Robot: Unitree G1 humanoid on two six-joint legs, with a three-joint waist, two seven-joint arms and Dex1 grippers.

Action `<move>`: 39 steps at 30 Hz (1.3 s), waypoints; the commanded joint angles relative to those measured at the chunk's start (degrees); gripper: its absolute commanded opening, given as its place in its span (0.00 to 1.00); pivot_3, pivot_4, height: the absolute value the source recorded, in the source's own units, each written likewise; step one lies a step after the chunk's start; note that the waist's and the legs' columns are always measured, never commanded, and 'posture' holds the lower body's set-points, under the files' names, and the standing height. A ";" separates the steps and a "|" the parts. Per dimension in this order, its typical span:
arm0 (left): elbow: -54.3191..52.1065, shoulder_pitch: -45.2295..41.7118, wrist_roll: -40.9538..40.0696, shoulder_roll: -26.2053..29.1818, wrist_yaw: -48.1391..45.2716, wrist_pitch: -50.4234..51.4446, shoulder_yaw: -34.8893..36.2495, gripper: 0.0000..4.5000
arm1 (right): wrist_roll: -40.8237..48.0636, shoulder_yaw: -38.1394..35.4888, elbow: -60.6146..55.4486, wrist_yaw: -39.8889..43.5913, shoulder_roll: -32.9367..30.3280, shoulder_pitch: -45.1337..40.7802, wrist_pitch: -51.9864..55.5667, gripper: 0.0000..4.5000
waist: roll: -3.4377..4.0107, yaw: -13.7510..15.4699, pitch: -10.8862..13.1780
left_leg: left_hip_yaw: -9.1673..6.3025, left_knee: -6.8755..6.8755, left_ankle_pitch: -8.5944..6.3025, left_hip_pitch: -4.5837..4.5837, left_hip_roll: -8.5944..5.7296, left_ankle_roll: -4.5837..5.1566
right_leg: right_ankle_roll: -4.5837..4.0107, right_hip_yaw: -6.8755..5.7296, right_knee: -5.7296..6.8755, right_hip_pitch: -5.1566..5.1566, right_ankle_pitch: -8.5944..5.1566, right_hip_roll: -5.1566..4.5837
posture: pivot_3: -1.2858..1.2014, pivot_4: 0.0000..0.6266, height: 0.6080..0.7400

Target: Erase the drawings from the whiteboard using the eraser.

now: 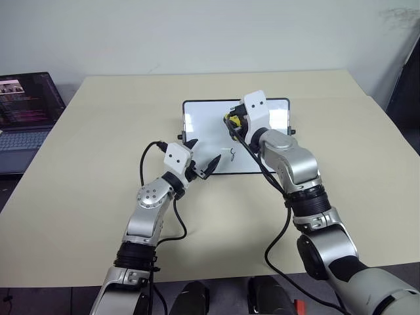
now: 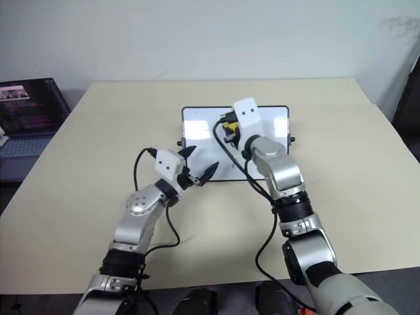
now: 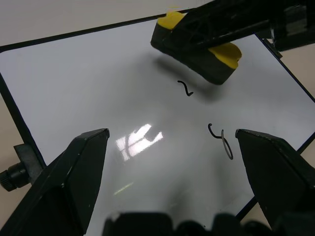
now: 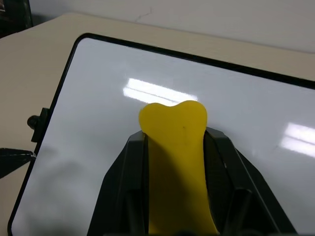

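The whiteboard [image 1: 203, 131] lies flat on the table's middle, black-framed, with a knob [image 3: 12, 173] at its short side. Small dark drawings remain on it: one squiggle [image 3: 185, 89] just below the eraser and a pair [image 3: 220, 138] nearer the front edge, also visible as a mark [image 1: 233, 155]. My right gripper [image 1: 231, 125] is shut on the yellow eraser [image 4: 172, 132], dark underside down, held a little above the board's middle and casting a shadow on it. My left gripper [image 1: 202, 154] stands open over the board's near left corner, holding nothing.
The beige table [image 1: 98, 197] stretches wide around the board. An open laptop [image 1: 26, 111] sits beyond the table's left edge. Black cables [image 1: 147, 161] loop from both wrists over the near part of the table.
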 commanded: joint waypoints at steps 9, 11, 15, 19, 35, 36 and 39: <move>-5.50 1.71 -0.16 1.32 0.85 1.07 0.94 1.00 | -6.32 6.80 2.96 3.59 -2.66 1.95 -8.53 0.30 | 0.00 -0.22 0.00 | 0.01 0.00 0.00 0.01 0.02 0.00 | 0.00 0.01 0.02 0.00 0.00 0.00 | 0.52 0.24 1.00; -5.03 1.15 -0.30 1.90 0.48 1.10 1.28 1.00 | -6.96 7.47 3.48 4.18 -3.00 3.33 -9.24 0.30 | 0.00 -0.22 0.00 | 0.01 0.00 0.00 0.01 0.02 0.00 | 0.00 0.01 0.01 0.00 0.00 0.00 | 0.52 0.24 1.00; -4.69 0.58 -0.58 2.55 0.45 1.13 1.63 1.00 | -7.71 8.13 3.05 5.03 -3.18 5.08 -9.08 0.30 | 0.00 -0.18 -0.01 | 0.00 0.02 0.00 0.03 0.01 0.00 | 0.00 0.01 0.03 0.03 0.00 0.00 | 0.52 0.24 1.00; -5.24 1.02 -0.64 2.53 0.70 1.20 1.48 1.00 | -8.09 8.27 2.94 5.12 -2.73 5.19 -8.75 0.30 | 0.01 -0.19 -0.02 | 0.01 0.02 0.00 0.10 0.01 0.00 | -0.01 0.02 0.09 0.06 0.01 0.01 | 0.52 0.24 1.00; -3.45 -0.55 -0.54 1.70 0.16 0.52 0.62 1.00 | -9.23 5.99 10.82 4.51 -1.96 -1.92 -13.97 0.30 | 0.01 -0.22 -0.02 | 0.00 0.01 0.07 0.21 0.02 -0.10 | -0.10 0.01 0.20 0.11 0.07 0.04 | 0.52 0.24 1.00; -3.28 -0.69 -0.49 1.59 0.13 0.45 0.61 1.00 | -9.33 6.00 11.20 4.51 -2.04 -2.13 -14.29 0.30 | 0.01 -0.23 -0.02 | 0.00 0.01 0.07 0.21 0.02 -0.10 | -0.10 0.02 0.19 0.10 0.07 0.04 | 0.52 0.24 1.00; -3.03 -0.86 -0.37 1.32 0.05 0.29 0.59 1.00 | -9.41 6.00 11.55 4.66 -2.39 -1.92 -14.86 0.30 | 0.01 -0.30 -0.02 | 0.01 0.01 0.08 0.21 0.03 -0.11 | -0.10 0.03 0.17 0.10 0.07 0.03 | 0.52 0.24 1.00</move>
